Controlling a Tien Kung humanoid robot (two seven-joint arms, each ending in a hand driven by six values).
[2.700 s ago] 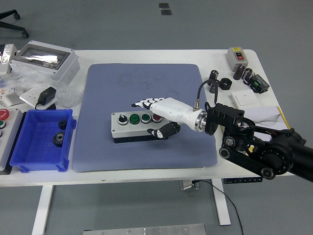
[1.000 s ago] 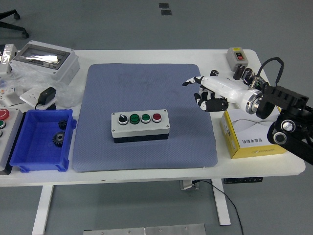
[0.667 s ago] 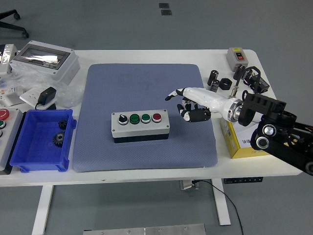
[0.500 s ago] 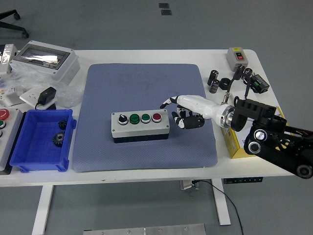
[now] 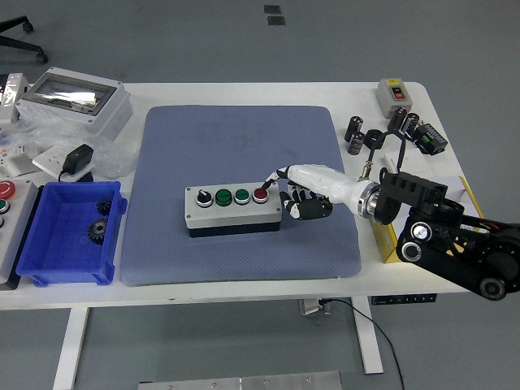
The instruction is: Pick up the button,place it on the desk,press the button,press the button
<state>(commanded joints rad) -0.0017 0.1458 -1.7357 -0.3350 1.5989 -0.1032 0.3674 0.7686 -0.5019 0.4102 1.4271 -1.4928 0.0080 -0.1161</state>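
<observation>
A grey button box [image 5: 234,209] with a black base lies on the blue-grey mat [image 5: 240,146] in the middle of the table. It carries a black knob, two green buttons and a red button [image 5: 260,194] in a row. My right hand [image 5: 297,193] reaches in from the right. Its index finger [image 5: 275,176] is stretched out with the tip at the red button; the other fingers are curled under. I cannot tell if the tip touches the button. The left arm is not in view.
A blue bin [image 5: 69,233] with black gears stands at the left. A grey enclosure [image 5: 75,99] and a black adapter [image 5: 79,158] lie at the back left. A yellow-edged box [image 5: 388,236], a small switch box [image 5: 396,93] and black parts [image 5: 366,138] sit at the right.
My right hand drew back from the box to the right, then came back leftward and down with the index finger stretched to the red button. The box has not moved.
</observation>
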